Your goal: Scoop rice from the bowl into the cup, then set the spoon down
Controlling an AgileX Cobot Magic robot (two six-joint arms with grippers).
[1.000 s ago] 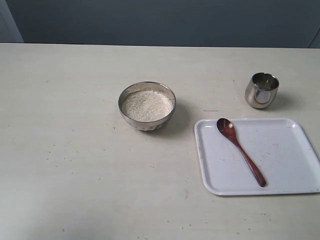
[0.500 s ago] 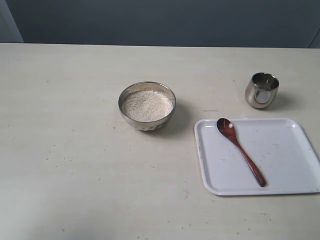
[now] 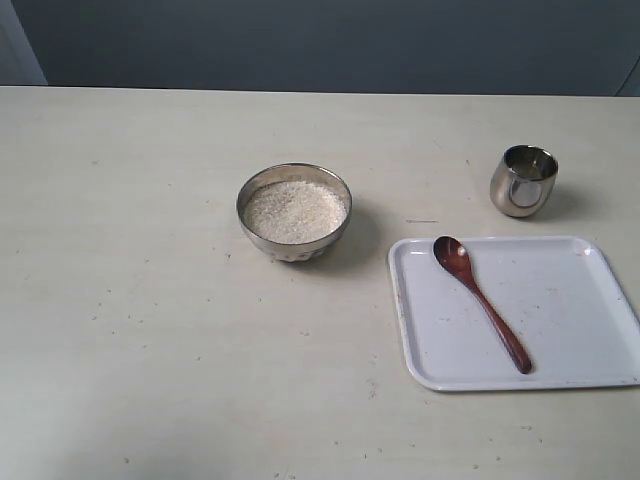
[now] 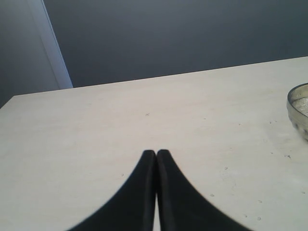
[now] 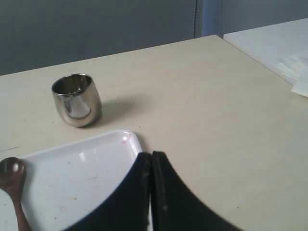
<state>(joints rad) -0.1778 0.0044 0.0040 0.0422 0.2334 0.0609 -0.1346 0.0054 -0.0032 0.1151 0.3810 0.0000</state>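
Note:
The steel bowl sits mid-table, filled with white rice; its rim shows at the edge of the left wrist view. The small steel cup stands upright to the back right, seen also as the cup in the right wrist view. The dark wooden spoon lies on the white tray, scoop toward the bowl; its scoop shows by the right wrist. My left gripper is shut and empty over bare table. My right gripper is shut and empty beside the tray's corner. Neither arm appears in the exterior view.
A white rectangular tray lies at the front right, its corner just beside my right fingertips. A dark wall runs behind the table's far edge. A second white surface with paper sits beyond the table's right edge.

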